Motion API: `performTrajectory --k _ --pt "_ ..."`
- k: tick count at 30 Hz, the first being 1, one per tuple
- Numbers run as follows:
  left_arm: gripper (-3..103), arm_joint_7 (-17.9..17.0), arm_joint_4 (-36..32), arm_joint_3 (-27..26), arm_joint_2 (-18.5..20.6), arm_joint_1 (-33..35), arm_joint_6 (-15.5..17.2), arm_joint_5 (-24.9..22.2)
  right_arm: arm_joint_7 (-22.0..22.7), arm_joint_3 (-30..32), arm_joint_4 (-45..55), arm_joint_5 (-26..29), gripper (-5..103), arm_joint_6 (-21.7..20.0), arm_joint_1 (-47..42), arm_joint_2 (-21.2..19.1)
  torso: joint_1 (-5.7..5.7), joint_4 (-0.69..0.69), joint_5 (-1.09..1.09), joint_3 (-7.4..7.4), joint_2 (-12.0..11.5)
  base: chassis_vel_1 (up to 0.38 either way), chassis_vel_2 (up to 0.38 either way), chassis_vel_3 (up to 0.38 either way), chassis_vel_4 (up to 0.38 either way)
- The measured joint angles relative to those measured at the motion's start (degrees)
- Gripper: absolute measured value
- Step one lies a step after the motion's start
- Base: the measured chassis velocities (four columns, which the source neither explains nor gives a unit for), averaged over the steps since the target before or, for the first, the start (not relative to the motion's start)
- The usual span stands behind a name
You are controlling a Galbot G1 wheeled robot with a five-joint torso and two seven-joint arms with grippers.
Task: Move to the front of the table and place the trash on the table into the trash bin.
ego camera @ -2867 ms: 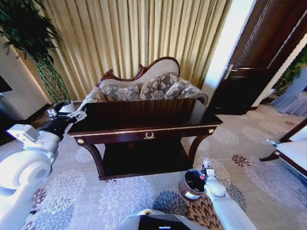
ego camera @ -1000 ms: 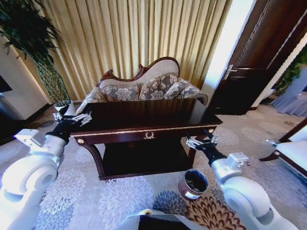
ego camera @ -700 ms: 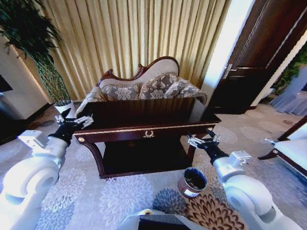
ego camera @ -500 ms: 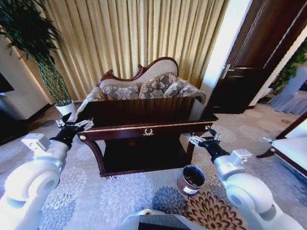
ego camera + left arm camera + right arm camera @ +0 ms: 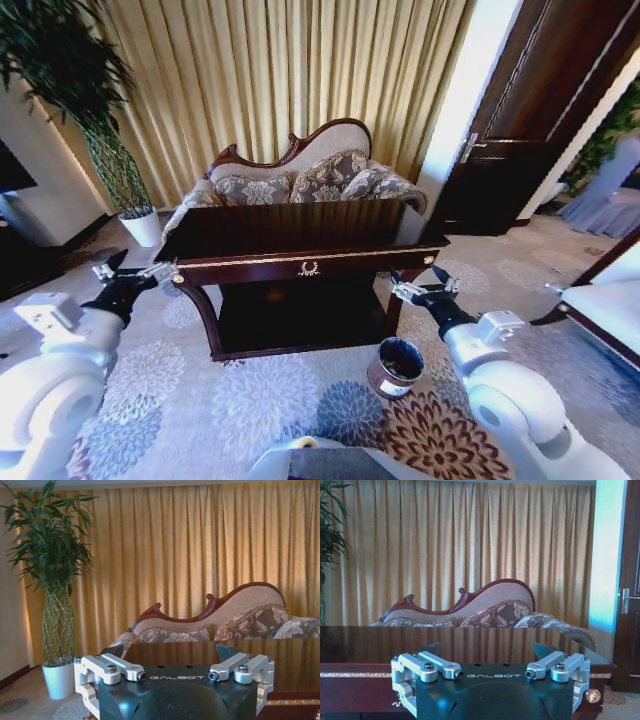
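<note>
Head view shows the table in front of me, a dark glossy piece with gold trim and a gold wreath emblem at the middle of its front. Its top reflects the curtains, and I cannot make out any trash on it from this low angle. Under the top there is a lower shelf between curved legs.

The trash bin stands on the flowered carpet, near the table's right front leg and just below my right arm. Its inside is black.

My left gripper is held near the left front corner of the table, with its fingers spread apart and nothing between them. My right gripper is near the right front corner, above the bin, also spread apart and holding nothing. From each wrist camera I see the 2 fingers wide apart, with the table top beyond them.

Behind the table is a sofa with a carved frame and patterned cushions, and behind it the long yellow curtains. A tall green plant in a white pot stands at the left. A dark wooden door is at the right.
</note>
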Motion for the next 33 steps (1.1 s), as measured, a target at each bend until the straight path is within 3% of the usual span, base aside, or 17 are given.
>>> performTrajectory --k 33 --pt "100 0.7 0.1 -1.7 -1.7 2.3 -0.6 0.4 -0.3 2.2 -0.1 -0.5 100 0.1 -4.1 1.7 -0.01 0.00 0.00 -0.01 0.0 0.163 -0.165 -0.165 0.168"
